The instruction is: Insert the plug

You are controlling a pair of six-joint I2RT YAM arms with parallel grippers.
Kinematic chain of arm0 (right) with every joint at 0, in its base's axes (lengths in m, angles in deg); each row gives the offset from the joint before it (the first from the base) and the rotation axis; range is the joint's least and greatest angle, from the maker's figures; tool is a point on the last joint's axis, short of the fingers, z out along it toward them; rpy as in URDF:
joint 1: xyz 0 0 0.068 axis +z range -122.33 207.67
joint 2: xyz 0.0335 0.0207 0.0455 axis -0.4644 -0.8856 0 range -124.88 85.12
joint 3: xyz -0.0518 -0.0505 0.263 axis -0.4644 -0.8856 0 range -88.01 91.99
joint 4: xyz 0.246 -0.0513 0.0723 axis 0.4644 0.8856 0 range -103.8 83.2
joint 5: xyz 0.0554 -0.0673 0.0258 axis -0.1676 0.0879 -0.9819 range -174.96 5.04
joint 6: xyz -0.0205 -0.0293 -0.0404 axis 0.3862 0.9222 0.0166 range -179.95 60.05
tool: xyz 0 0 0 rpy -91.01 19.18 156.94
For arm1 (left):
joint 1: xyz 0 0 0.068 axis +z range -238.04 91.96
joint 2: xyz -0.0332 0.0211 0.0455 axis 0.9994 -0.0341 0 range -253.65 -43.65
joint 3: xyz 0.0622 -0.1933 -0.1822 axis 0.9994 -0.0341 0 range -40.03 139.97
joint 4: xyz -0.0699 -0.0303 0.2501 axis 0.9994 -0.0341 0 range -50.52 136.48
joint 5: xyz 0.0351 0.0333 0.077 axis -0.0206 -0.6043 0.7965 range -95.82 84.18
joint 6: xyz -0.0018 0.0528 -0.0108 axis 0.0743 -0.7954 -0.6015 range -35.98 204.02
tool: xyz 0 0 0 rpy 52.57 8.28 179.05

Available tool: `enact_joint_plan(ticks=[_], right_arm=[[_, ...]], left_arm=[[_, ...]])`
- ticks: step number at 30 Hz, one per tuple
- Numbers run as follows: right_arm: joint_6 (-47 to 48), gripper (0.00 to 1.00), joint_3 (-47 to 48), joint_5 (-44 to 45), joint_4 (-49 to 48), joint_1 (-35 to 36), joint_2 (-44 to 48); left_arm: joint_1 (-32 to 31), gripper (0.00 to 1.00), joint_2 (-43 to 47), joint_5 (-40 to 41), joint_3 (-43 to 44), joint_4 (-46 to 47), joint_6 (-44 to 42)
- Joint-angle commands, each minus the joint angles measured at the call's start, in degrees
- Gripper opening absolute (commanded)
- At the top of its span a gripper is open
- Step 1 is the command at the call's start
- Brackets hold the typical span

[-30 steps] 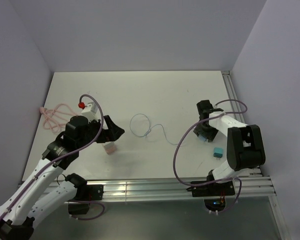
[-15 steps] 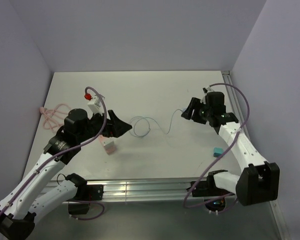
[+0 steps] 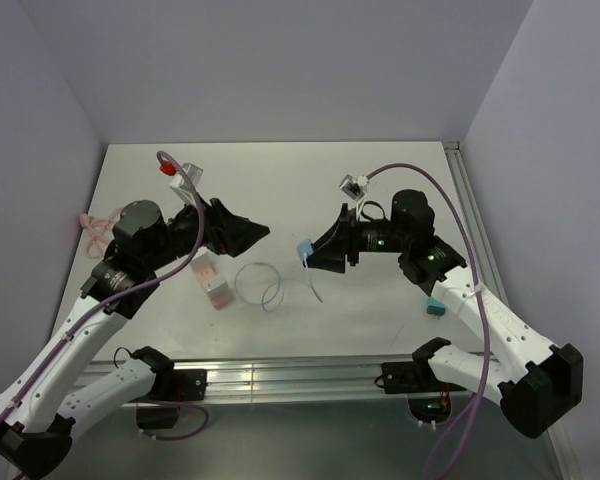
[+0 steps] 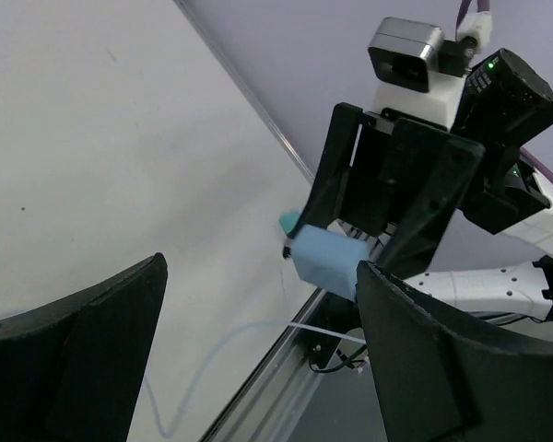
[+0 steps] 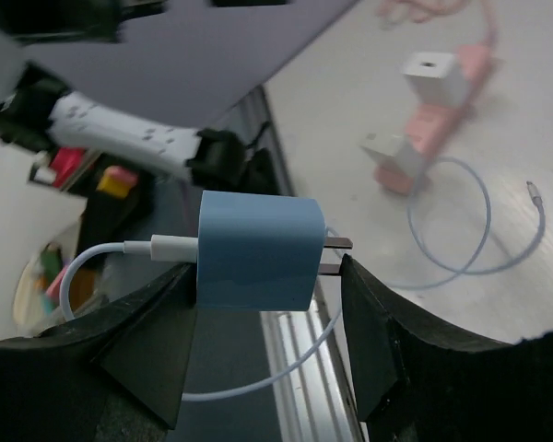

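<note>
1. Currently, note that the right gripper (image 5: 265, 272) is clamped on the plug (image 5: 253, 249), a pale blue block with two metal prongs, one finger on each side face.
2. Locate the plug in the top view: it is lifted off the table (image 3: 380, 180), between the two grippers and to the right of the pink socket strip (image 3: 212, 285).
3. Follow the thin wire (image 3: 260, 285) from the plug down to its loop on the table, just beside the strip.
4. Observe that the left gripper (image 4: 258, 276) is raised with its jaws wide apart and holds nothing.
</note>
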Motion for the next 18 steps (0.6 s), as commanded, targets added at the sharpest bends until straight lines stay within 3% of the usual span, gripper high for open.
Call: enact_joint_plan(ticks=[1,6,10,18], right_arm=[[-2.5,0.0,3.0,-12.6,-11.7,2.6,2.7],[-9.2,0.0,3.6,-21.2,-19.7,5.3,2.7],[-10.6,0.0,7.6,-21.4,-14.0,6.1,-0.2],[-33.7,0.0,9.0,-21.6,-27.3,8.4,-6.7]], left_arm=[[-0.1,0.88,-0.3,-4.5,1.9,5.2,-1.0],[-0.1,0.84,2.0,-13.0,-0.8,15.2,-3.3],[-0.2,0.81,5.3,-23.9,-5.0,23.4,-6.2],[-0.5,0.88,7.0,-38.6,-6.0,27.2,-17.5]])
